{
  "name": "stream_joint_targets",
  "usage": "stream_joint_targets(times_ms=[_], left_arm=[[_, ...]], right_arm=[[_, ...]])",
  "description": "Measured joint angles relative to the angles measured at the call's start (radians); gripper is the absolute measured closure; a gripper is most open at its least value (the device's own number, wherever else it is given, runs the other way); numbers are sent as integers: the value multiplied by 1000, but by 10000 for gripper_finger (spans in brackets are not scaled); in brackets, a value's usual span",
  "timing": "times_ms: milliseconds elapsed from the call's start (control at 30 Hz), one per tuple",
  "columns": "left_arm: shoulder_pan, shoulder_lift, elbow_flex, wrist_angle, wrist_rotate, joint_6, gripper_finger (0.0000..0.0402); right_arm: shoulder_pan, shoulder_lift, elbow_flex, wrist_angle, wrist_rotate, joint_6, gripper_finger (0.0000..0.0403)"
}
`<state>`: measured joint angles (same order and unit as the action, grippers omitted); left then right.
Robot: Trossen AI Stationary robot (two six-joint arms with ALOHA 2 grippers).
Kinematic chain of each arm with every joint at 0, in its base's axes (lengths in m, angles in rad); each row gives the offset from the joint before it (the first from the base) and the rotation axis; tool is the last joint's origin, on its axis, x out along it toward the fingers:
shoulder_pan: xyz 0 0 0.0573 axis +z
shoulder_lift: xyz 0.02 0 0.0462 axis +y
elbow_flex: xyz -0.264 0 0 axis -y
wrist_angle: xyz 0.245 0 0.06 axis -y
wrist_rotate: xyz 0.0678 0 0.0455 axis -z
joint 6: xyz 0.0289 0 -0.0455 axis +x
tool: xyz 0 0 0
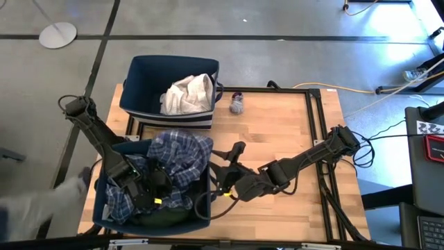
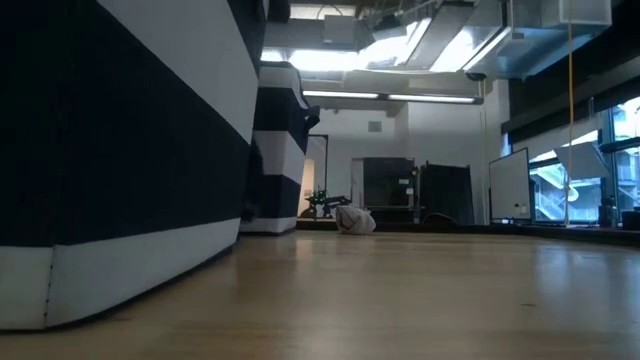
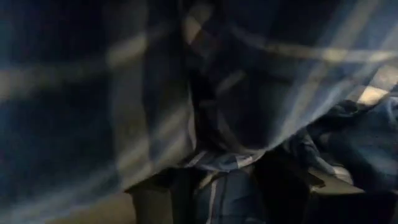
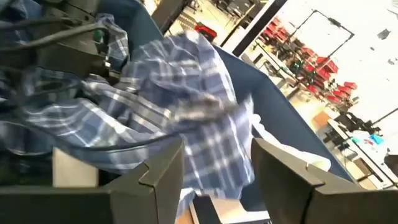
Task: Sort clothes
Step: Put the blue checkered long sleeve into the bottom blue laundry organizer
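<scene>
The left pincer (image 1: 142, 187) is sitting down inside the near navy bin (image 1: 201, 215), buried among the folds of the blue plaid garment (image 1: 182, 158); its own wrist view is filling with dark plaid cloth lying against its fingers (image 3: 283, 177), and whether they are gripping the cloth or standing apart cannot be told. The right pincer (image 1: 220, 182) is hovering just beside that bin's outer wall, its fingers (image 4: 158, 171) standing wide apart with nothing between them, the plaid cloth hanging over the bin's rim in front of it. The wooden surface (image 1: 277, 125) is lying bare between that bin and its far edge, running pale and smooth toward a dim room with ceiling lights and dark screens in the low view. The plaid garment is heaping up in crumpled blue-and-white checks, spilling over the bin's rim, with a dark green garment (image 1: 163, 217) showing under it at the bin's near side. A second navy bin (image 1: 139, 83) with a white stripe is standing beyond the near bin, holding a bunched white garment (image 1: 187, 94). A small grey-purple sock (image 1: 237, 104) is lying on the surface just beside this far bin. In the low view the near bin's wall is blocking much of the scene. The grey floor (image 1: 277, 21) is surrounding the surface.
</scene>
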<state>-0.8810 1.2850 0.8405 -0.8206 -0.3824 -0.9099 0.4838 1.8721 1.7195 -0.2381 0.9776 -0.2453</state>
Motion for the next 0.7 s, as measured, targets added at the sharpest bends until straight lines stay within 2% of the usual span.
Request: stream_joint_targets(times_ms=[200,400,467,700], left_arm=[[-1,-1,-10,28,2,11,251],[-6,-32,-23,63,-207,139,251],[-4,-43,-23,79,-239,199,251],[-6,-122,41,78,-245,239,243]], right_arm=[[0,0,0,-21,1,15,217],[-2,0,0,-28,-1,17,217],[-2,0,0,-33,-1,17,217],[-2,1,0,-32,-1,17,217]])
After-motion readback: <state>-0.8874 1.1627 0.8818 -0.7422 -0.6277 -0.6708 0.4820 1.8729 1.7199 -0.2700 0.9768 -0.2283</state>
